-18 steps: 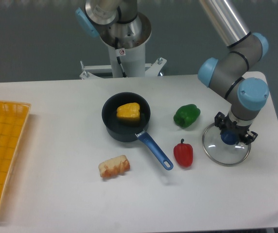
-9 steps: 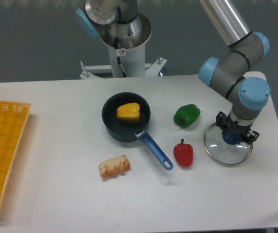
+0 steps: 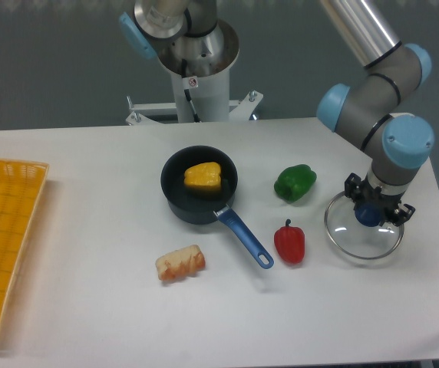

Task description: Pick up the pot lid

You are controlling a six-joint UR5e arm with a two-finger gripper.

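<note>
An orange crate (image 3: 29, 230) is sitting at the left edge. Bread (image 3: 179, 263) is lying near a black pan (image 3: 175, 199), which is holding a yellow pepper (image 3: 202, 177) (its blue handle (image 3: 244, 238) is slanting out). A red pepper (image 3: 289, 243) and a green pepper (image 3: 294, 183) are lying farther right. Rightmost, the gripper (image 3: 373, 203) is clamping the lid (image 3: 358, 239) by its blue knob (image 3: 368, 215), fingers on either side.

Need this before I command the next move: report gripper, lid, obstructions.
Gripper closed on the blue knob. Pot lid held; can't tell whether raised. Red pepper beside it, not touching; nothing seen blocking the lid.
</note>
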